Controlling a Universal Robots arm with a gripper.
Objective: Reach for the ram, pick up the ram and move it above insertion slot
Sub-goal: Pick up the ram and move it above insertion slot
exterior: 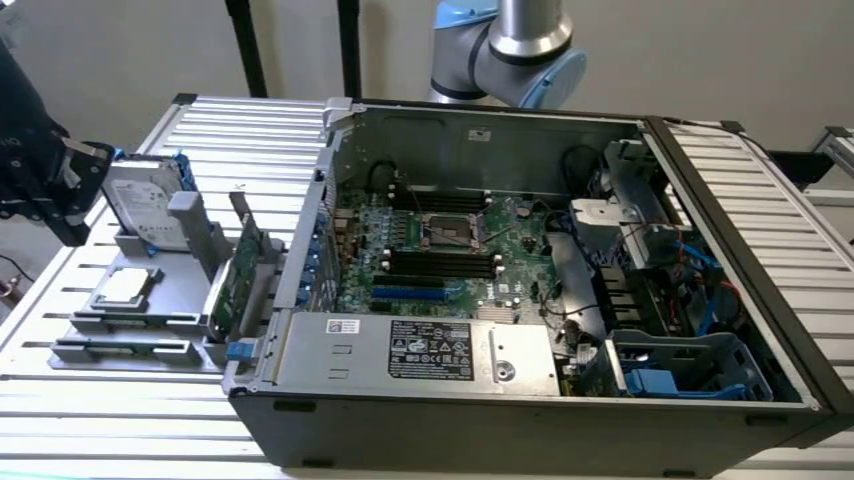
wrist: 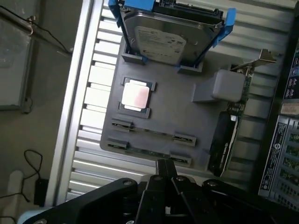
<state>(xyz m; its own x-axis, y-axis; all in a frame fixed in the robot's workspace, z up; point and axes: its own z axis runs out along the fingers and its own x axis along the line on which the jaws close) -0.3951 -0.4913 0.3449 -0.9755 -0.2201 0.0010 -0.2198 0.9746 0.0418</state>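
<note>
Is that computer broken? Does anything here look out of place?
Nothing stands out. The computer case lies open on its side, and the hard drive, processor chip and green card sit squarely in the grey holder.

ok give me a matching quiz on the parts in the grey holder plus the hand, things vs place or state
1 silver boxy hard drive
2 square silver processor chip
3 green card with metal bracket
4 black hand

a shut
b lies flat on the grey holder
c stands on edge by a grey block
d blue rails on both sides

Pairs: 1-d, 2-b, 3-c, 4-a
</note>
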